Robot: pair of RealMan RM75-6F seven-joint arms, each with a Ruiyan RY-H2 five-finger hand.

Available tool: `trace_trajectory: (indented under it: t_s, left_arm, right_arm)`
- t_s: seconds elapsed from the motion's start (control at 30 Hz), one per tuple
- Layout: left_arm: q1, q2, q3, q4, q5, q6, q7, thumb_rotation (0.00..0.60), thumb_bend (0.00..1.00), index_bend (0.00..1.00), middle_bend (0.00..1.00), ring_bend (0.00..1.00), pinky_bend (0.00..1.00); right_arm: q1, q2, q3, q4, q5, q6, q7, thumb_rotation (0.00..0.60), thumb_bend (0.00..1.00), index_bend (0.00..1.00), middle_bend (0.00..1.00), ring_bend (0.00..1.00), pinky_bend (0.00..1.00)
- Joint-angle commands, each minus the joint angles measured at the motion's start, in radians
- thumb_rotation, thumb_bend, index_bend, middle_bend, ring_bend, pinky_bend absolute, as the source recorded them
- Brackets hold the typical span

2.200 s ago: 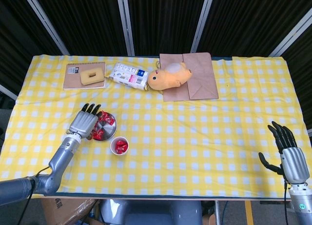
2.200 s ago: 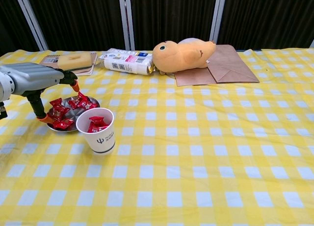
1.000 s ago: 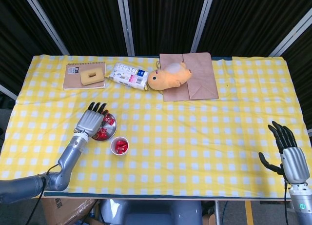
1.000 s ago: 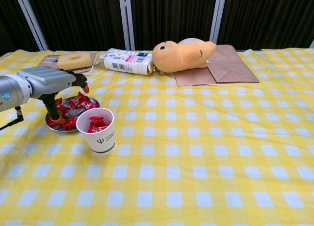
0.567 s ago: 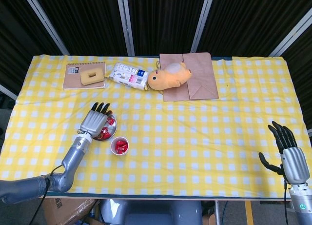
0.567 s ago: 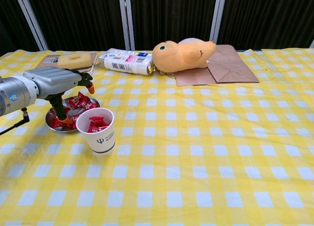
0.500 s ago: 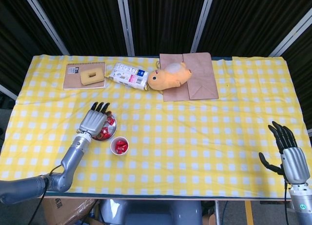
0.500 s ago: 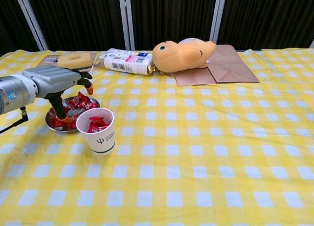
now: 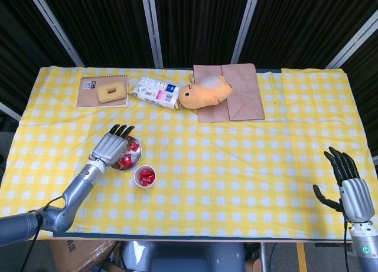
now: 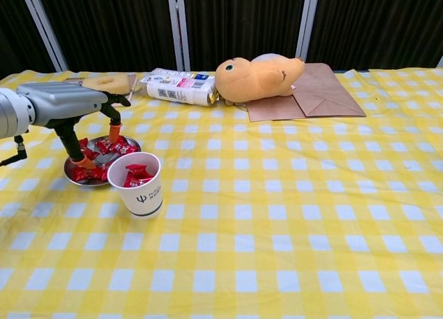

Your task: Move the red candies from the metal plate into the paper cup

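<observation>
Hovering left hand (image 10: 66,106) shifted left over metal plate (image 10: 75,178) | fingers spread, empty | right hand (image 9: 349,185) unchanged, open

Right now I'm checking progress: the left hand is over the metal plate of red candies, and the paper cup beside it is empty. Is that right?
One thing is wrong: the paper cup is not empty. The chest view shows red candies already inside it. The rest holds: the left hand is over the metal plate, which still has red candies, with the cup beside it.
</observation>
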State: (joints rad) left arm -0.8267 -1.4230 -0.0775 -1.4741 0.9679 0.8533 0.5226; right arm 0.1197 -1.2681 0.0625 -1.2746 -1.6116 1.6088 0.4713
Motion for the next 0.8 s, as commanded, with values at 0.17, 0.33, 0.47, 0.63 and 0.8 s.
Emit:
trace_trajectory:
  t_s: [0.17, 0.33, 0.47, 0.63, 0.8]
  left_arm:
    - [-0.009, -0.025, 0.024, 0.032, 0.032, -0.02, 0.0, 0.6, 0.13, 0.45, 0.0, 0.0, 0.0]
    - [-0.014, -0.043, 0.029, 0.061, 0.043, -0.025, 0.003, 0.6, 0.14, 0.45, 0.0, 0.0, 0.0]
    - [-0.019, -0.046, 0.027, 0.074, 0.041, -0.036, -0.002, 0.6, 0.15, 0.45, 0.0, 0.0, 0.0]
    - [-0.026, -0.05, 0.027, 0.094, 0.037, -0.054, -0.008, 0.6, 0.17, 0.45, 0.0, 0.0, 0.0]
    - [-0.035, -0.04, 0.028, 0.097, 0.037, -0.083, -0.02, 0.6, 0.17, 0.45, 0.0, 0.0, 0.0]
  right_arm:
    - [-0.001, 0.001, 0.001, -0.001, 0.003, 0.0, 0.001, 0.6, 0.42, 0.0, 0.0, 0.0, 0.0]
    - [-0.001, 0.001, 0.002, -0.001, 0.005, -0.002, 0.003, 0.6, 0.42, 0.0, 0.0, 0.0, 0.0]
    - [0.0, 0.001, 0.003, 0.001, 0.005, -0.002, 0.005, 0.6, 0.42, 0.0, 0.0, 0.0, 0.0]
    - [0.0, 0.001, 0.004, 0.002, 0.007, -0.003, 0.005, 0.6, 0.42, 0.0, 0.0, 0.0, 0.0]
    - [0.001, -0.001, 0.004, 0.001, 0.008, -0.006, 0.003, 0.6, 0.42, 0.0, 0.0, 0.0, 0.0]
